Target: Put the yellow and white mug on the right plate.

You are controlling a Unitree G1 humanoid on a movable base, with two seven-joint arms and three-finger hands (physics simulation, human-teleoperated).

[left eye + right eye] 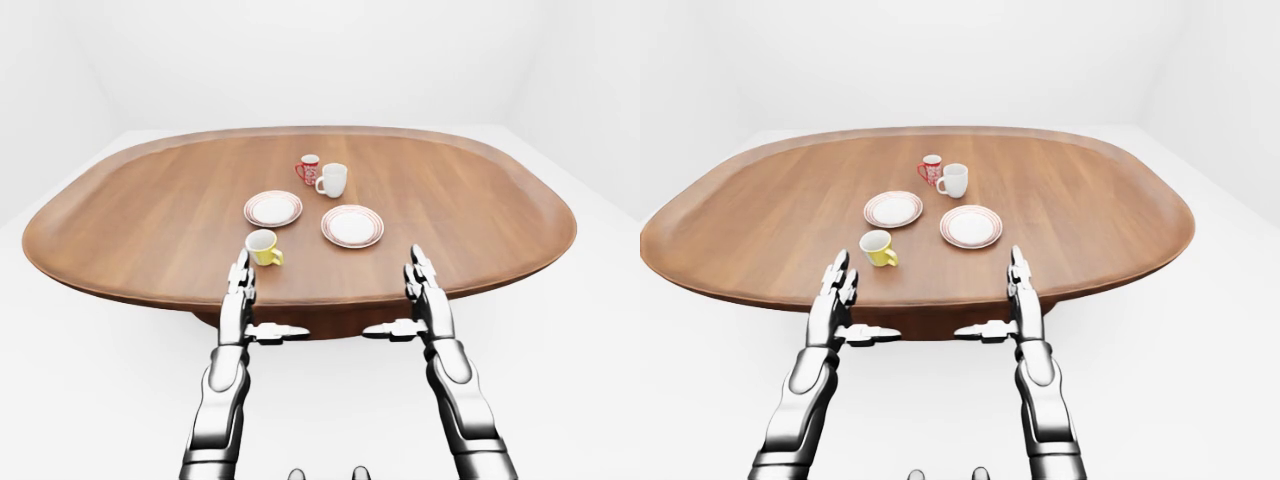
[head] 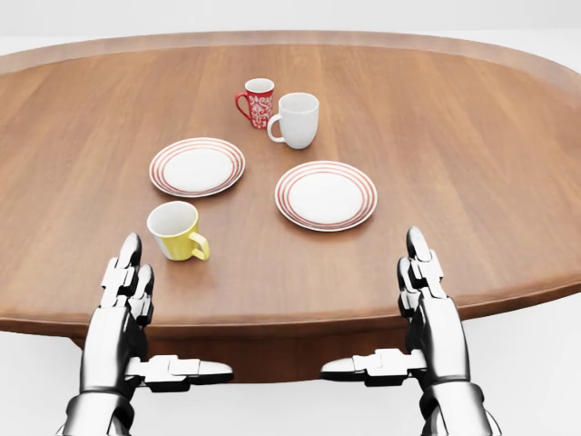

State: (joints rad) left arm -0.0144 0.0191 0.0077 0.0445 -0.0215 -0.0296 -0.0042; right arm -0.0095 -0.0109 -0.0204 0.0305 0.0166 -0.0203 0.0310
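The yellow and white mug [image 2: 177,232] stands upright on the wooden table [image 2: 472,163], handle toward the lower right of the head view. To its upper right lies the right plate [image 2: 326,195], white with red rings and nothing on it. My left hand [image 2: 145,327] is at the table's near edge, just below and left of the mug. It is open, with fingers straight and thumb pointing inward. My right hand [image 2: 413,322] mirrors it at the edge, below and right of the right plate. It is open too, and neither hand holds anything.
A second ringed plate [image 2: 197,166] lies above the yellow mug. A red patterned mug [image 2: 257,102] and a white mug [image 2: 296,119] stand side by side above the plates. White floor and walls surround the oval table.
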